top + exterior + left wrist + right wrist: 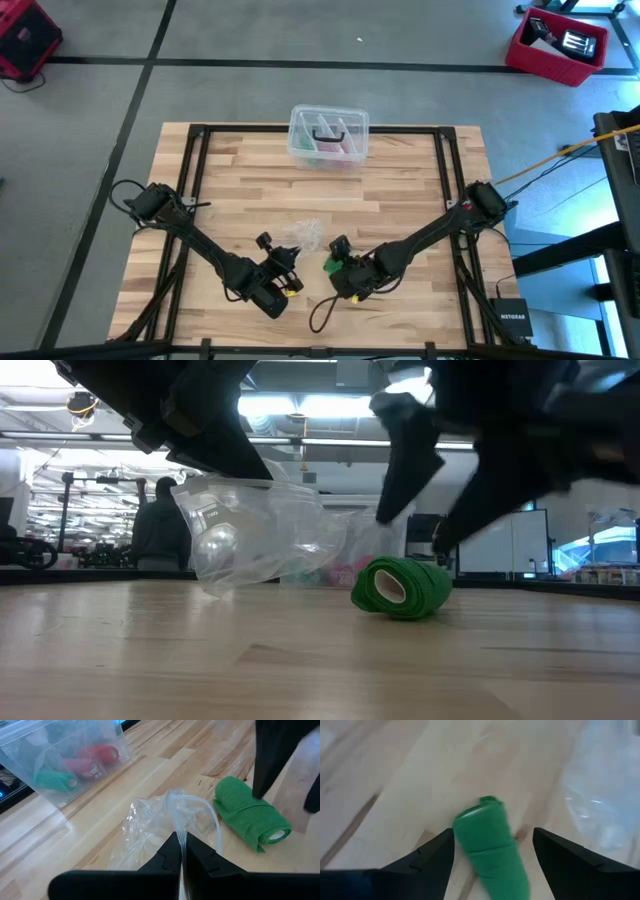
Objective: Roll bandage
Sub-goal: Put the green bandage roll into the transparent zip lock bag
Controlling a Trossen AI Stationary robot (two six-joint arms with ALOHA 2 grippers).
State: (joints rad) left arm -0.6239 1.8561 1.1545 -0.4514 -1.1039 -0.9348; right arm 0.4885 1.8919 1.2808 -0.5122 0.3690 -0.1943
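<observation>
The bandage (402, 588) is a bright green roll lying on its curved side on the wooden table, near the front middle (333, 266). My right gripper (493, 834) hovers open just above it, one finger to either side, touching nothing; both dark fingers (405, 460) stand clear over the roll. Left of the roll is a crumpled clear plastic bag (160, 820). My left gripper (182, 852) is shut on that bag (303, 236). My left gripper pinches a bunched edge of the clear bag (179, 827) between its two shut fingers. It comes slanting down from the table's near left side. The bag is raised at the held edge (225, 485) and billows down toward the tabletop, slack.
A clear plastic box (328, 135) with pink, green and dark items stands at the table's far edge. A black cable loop (320, 312) lies near the front edge. Bare wood lies to the left and right of the arms.
</observation>
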